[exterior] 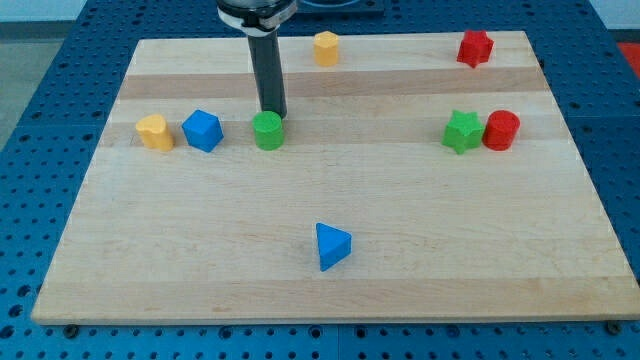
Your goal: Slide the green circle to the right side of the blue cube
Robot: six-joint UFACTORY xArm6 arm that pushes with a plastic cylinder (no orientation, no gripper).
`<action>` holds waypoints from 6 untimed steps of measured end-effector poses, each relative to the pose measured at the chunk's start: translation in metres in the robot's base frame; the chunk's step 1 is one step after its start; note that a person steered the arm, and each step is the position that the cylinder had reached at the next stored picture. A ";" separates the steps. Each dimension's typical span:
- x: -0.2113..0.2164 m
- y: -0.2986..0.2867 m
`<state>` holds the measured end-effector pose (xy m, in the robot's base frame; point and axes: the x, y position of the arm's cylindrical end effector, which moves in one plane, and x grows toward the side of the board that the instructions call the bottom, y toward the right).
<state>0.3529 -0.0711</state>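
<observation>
The green circle (267, 131) lies on the wooden board (330, 280) at the view's left of centre. The blue cube (202, 130) sits to its left, a gap of about one block's width between them. My tip (274, 114) stands just above and slightly right of the green circle, touching or nearly touching its top edge. The dark rod rises from there to the view's top.
A yellow block (154, 131) sits left of the blue cube. A yellow block (326, 47) and a red star (475, 47) lie near the top. A green star (461, 131) touches a red circle (501, 130) at right. A blue triangle (332, 246) lies lower centre.
</observation>
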 end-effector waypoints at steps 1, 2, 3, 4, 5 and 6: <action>-0.001 0.030; 0.013 0.039; 0.027 0.039; 0.039 0.039; 0.042 0.039; 0.042 0.038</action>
<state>0.3948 -0.0329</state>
